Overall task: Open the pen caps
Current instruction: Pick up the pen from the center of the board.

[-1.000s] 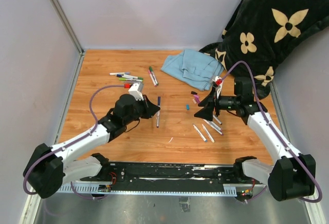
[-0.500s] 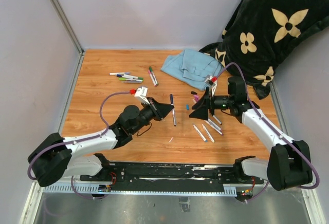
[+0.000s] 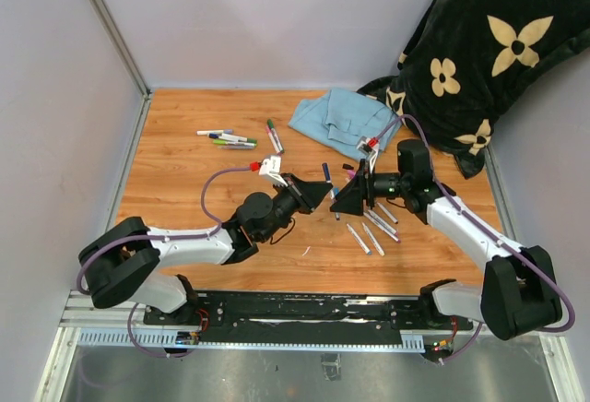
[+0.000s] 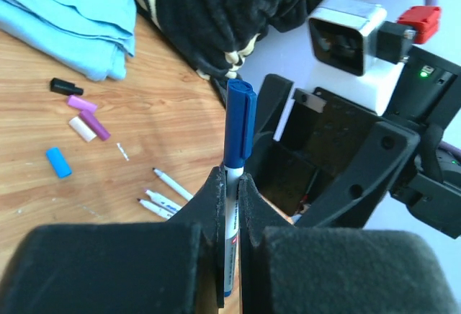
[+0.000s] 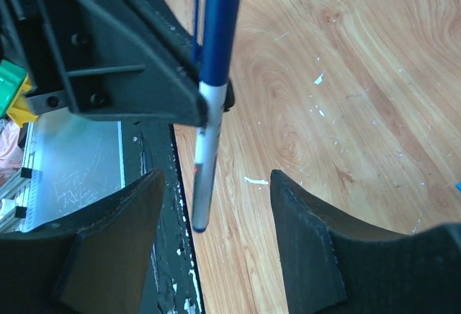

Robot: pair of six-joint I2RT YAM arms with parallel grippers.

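White barrels nearest me: uncapped markers [image 3: 371, 234] lie on the wood table [image 3: 184, 190], just right of where my two arms meet.
Left gripper [image 4: 229, 178]: clamped tight on one marker [image 4: 230, 213], pinching its thin white barrel between the foam pads.
Blue cap [image 4: 238, 119]: seated on that marker, sticking up clear of my left pads and pointing up and toward the far side of the table.
Right gripper [image 5: 217, 184]: jaws apart, one on each side of the marker in the wrist view, touching nothing. The cap is not level with the pads but above them.
Loose caps [image 4: 94, 124]: purple, pale, black and blue ones are scattered on the wood beyond the held marker, so part of the job looks done.
Capped markers [image 3: 230, 138]: a small cluster waits at the far left, well apart from both arms.
Blue cloth [image 3: 343, 118]: folded at the far side, with the flowered blanket [image 3: 479, 52] behind it.
Risk, wrong grab: if my right jaws close on white barrel rather than blue cap, pulling would drag the whole marker out of my left hold.
Risk, pivot: the barrel is thin and held at one spot, so an off-centre squeeze could tilt it between the pads.
Risk, contact: my two grippers sit very near each other, so a careless approach could knock them together.
Risk, freed cap: a tiny cap gripped at its edge could pop loose and roll away.
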